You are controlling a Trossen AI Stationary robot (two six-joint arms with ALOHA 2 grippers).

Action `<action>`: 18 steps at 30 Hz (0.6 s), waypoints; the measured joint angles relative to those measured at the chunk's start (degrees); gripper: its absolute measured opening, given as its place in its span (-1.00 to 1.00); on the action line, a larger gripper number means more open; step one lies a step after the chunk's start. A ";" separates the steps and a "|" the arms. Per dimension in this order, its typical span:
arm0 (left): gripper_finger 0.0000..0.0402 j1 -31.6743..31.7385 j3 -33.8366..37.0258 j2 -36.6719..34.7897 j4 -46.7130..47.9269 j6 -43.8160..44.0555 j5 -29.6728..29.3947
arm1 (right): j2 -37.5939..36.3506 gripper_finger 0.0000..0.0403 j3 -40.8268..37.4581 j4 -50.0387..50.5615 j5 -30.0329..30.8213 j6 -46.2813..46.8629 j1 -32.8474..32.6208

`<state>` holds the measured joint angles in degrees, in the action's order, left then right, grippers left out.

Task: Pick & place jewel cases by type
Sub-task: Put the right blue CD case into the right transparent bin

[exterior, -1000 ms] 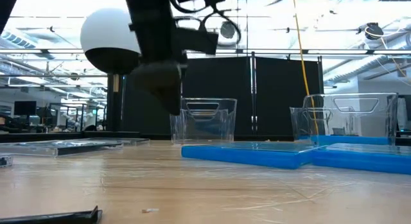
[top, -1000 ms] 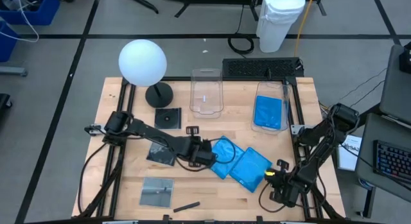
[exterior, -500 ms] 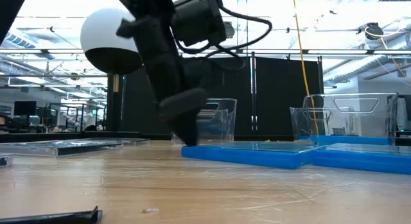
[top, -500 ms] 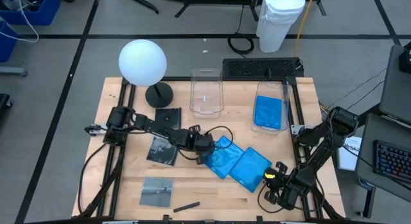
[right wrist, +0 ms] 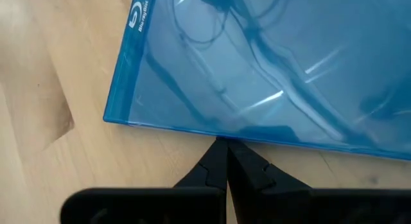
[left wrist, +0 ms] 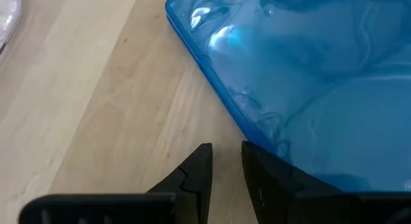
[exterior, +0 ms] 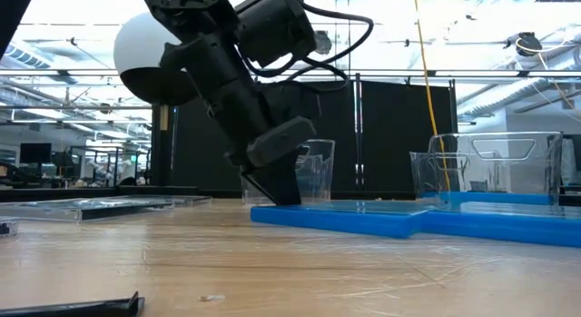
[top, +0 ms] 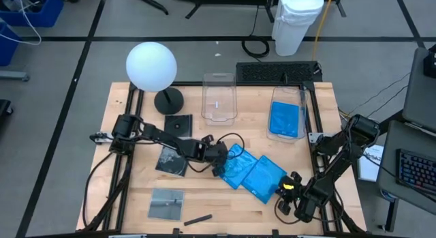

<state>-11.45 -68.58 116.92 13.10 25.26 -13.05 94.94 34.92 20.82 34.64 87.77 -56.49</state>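
On the left of the table (top: 136, 190) your three dark jewel cases lie loose: one near the front edge (top: 167, 203), one in mid-table (top: 171, 161) and one (top: 178, 124) by the foot of the white globe lamp (top: 151, 66); none has gone into the clear tub (top: 219, 98) at the back, which looks empty from above. Moving right, your left end effector (top: 223, 168) is down at table level against the near edge of the first loose blue jewel case (top: 238, 166), its fingers (left wrist: 196, 176) a narrow gap apart, one on the bare wood and the other beside the case's rim, so it pinches nothing yet. I judge this to be the step of getting a purchase on that blue case. The next move calls for working a finger under the thin rim or tipping the case up before you close, since flat on the wood it offers little to bite. It touches the second loose blue case (top: 265, 178), which may shift with it. Further right, the third blue case (top: 285, 119) already lies inside the right-hand clear tub (top: 287, 95), which marks where the blue ones go. At the far right your right end effector (top: 287, 197) is moving in on the second blue case, fingers pressed together and holding nothing, its tips right against the case's edge.
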 joint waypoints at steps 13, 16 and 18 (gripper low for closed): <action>-0.52 -0.58 -0.11 0.07 2.24 5.08 -4.03 | -4.23 -1.00 -0.55 -7.72 5.70 -15.19 -0.02; -0.52 -0.58 -0.11 0.04 2.28 5.08 -4.88 | -5.47 -1.00 -0.57 -9.69 5.58 -18.13 -0.02; -0.52 -0.60 -0.11 0.02 2.43 5.36 -5.30 | -5.77 -1.00 -0.59 -10.63 5.50 -19.69 0.00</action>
<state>-12.05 -68.69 116.94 15.54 30.62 -18.35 89.16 34.33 10.19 40.14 68.08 -56.49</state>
